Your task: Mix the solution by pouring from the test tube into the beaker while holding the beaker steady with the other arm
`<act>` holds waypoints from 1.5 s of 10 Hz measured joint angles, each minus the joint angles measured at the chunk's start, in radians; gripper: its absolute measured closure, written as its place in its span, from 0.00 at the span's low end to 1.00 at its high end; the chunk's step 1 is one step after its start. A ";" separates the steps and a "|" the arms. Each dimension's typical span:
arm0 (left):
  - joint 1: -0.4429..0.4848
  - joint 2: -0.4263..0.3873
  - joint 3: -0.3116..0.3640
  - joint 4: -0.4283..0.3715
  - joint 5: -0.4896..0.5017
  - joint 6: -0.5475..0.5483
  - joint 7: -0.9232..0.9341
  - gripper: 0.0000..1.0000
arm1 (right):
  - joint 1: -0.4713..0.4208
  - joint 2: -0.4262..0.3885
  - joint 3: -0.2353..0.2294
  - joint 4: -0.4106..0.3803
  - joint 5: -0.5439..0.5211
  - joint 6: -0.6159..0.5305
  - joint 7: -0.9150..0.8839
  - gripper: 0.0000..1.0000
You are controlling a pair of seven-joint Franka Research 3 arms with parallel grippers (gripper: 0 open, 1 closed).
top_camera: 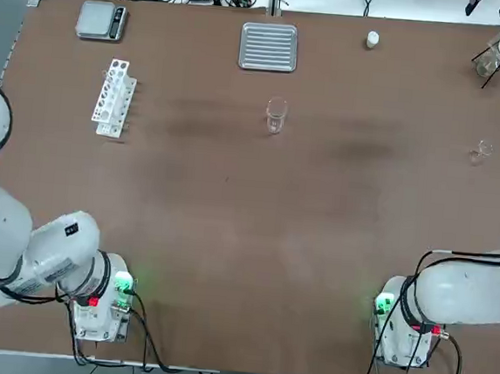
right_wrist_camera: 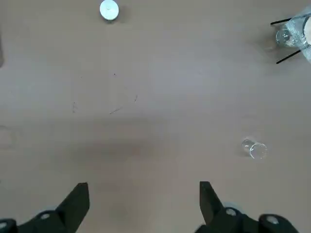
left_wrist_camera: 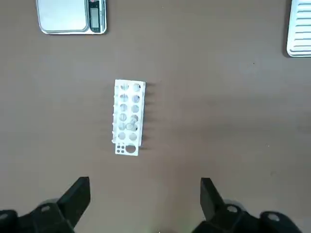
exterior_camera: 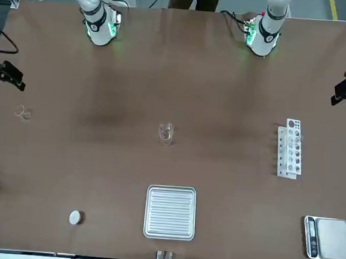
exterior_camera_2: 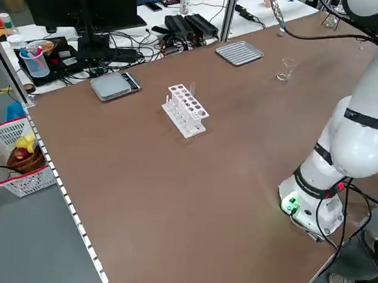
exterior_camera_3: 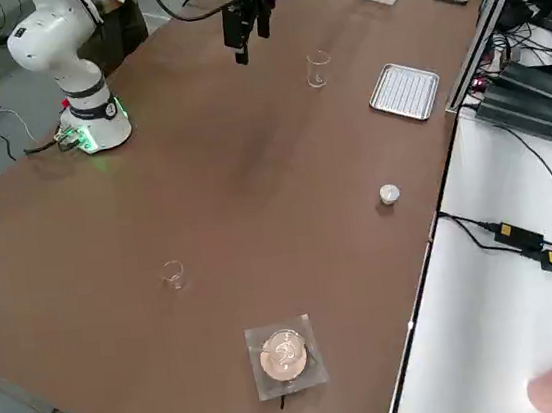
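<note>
Both hands, left [left_wrist_camera: 146, 206] and right [right_wrist_camera: 145, 208], hang released over the worktop [top_camera: 228, 238]; the beaker [top_camera: 276, 115] stands apart from the rack [top_camera: 115, 98].

The left pincer [exterior_camera_3: 251, 43] hangs open, the tube rack upright near it; the ribbed tray [exterior_camera_3: 405, 91] lies farther from it, beyond the beaker, the small glass vessel [exterior_camera_3: 172, 274] well apart.

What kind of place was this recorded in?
Probably a robotics lab set up for chemistry-style work: a white tube rack with round holes, a clear glass beaker and a flat digital scale share the robot's table.
</note>
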 joint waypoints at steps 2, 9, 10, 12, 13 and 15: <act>-0.141 -0.005 0.138 0.001 -0.002 0.000 0.000 0.00 | 0.000 0.000 0.000 0.000 0.000 0.000 0.000 0.00; -0.446 -0.047 0.468 0.001 -0.043 -0.001 0.000 0.00 | 0.000 0.000 0.001 -0.001 0.000 0.001 0.000 0.00; -0.445 -0.047 0.472 0.001 -0.043 -0.001 -0.003 0.00 | 0.000 0.000 0.001 -0.001 0.000 0.003 0.000 0.00; -0.445 -0.047 0.474 0.001 -0.043 -0.001 -0.007 0.00 | 0.001 0.000 0.001 -0.001 0.001 0.010 0.000 0.00; -0.445 -0.047 0.475 0.001 -0.053 -0.005 -0.007 0.00 | 0.002 0.000 0.002 -0.001 0.001 0.018 0.000 0.00; -0.445 -0.047 0.477 0.000 -0.083 -0.014 -0.008 0.00 | 0.009 0.000 0.003 -0.001 0.001 0.027 -0.001 0.00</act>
